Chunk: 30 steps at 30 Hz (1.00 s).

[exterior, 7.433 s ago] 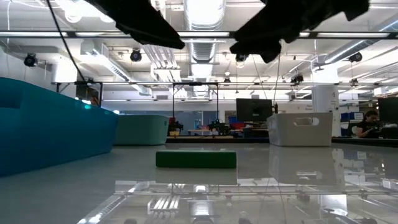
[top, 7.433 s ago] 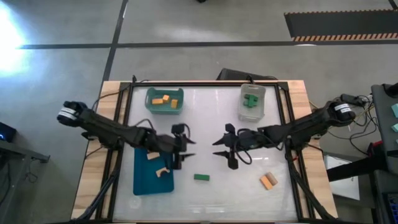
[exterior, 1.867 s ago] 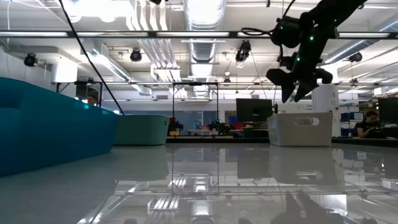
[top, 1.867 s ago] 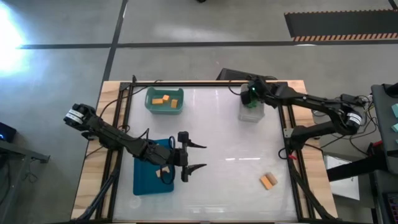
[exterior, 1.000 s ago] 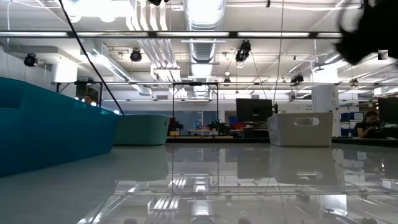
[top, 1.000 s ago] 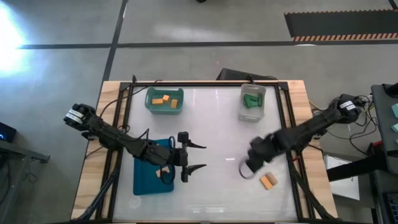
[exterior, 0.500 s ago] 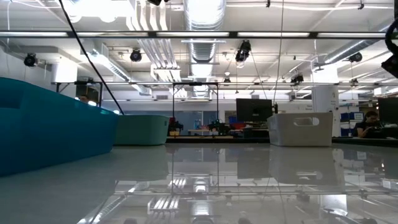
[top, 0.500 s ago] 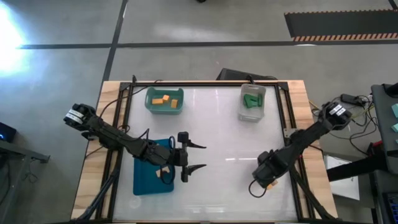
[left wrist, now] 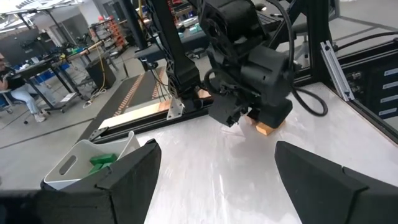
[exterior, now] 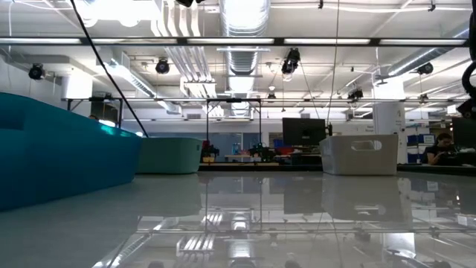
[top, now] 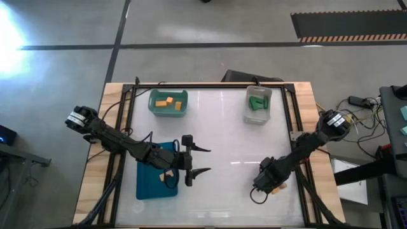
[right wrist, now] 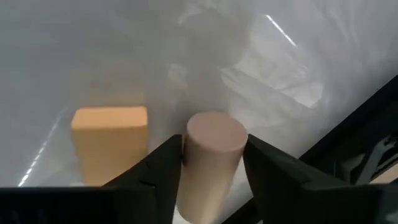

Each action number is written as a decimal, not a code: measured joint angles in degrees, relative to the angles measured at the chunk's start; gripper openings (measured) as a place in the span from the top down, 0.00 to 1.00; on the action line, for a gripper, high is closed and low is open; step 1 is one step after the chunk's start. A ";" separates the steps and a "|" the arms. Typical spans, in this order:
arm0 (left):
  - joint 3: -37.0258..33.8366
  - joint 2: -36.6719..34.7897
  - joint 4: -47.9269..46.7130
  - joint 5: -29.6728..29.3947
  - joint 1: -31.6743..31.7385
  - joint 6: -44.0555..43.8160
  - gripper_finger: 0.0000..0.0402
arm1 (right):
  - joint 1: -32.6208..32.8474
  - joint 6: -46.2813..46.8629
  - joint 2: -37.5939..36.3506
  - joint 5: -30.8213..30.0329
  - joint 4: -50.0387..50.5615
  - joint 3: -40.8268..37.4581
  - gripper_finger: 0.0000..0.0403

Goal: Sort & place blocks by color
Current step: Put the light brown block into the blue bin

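Note:
My right gripper [top: 269, 182] is low over the table's near right part, pointing down, open. In the right wrist view its fingers [right wrist: 158, 177] stand close on either side of a pale tan cylinder block [right wrist: 208, 155] lying on its side. An orange block [right wrist: 111, 142] lies flat beside it. My left gripper [top: 196, 160] hangs open and empty beside the blue tray [top: 147, 181], which holds tan blocks [top: 166, 174]. Orange blocks [top: 166, 101] lie in the teal bin. Green blocks [top: 257, 104] lie in the clear bin. My right gripper comes at the tan cylinder from above, one finger on each side of its round wall near one end [right wrist: 214, 134]. The gaps are very small, and I cannot tell whether the fingers touch it. The cylinder lies on its side on the table.
The teal bin [top: 168, 112] sits far left and the clear bin [top: 247, 114] far right. The blue tray lies near left under my left arm. The table's black frame rail [top: 294, 143] runs close to my right arm. Bare tabletop lies between the arms.
My right gripper has swung toward the table's near edge and come down over the tan cylinder and orange block, ending with its fingers around the cylinder. The left arm has risen and shifted a little, its gripper opening wider.

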State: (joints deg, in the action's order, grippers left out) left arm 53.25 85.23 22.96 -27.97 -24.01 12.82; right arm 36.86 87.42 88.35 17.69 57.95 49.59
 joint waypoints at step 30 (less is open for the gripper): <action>0.00 0.02 0.09 1.51 -0.02 -6.62 0.26 | -2.03 -52.09 -15.16 -64.47 -45.31 -1.09 0.70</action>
State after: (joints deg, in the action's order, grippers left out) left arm 53.25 85.25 23.05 -26.45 -24.03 6.19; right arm 34.83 35.33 73.19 -46.78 12.64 48.50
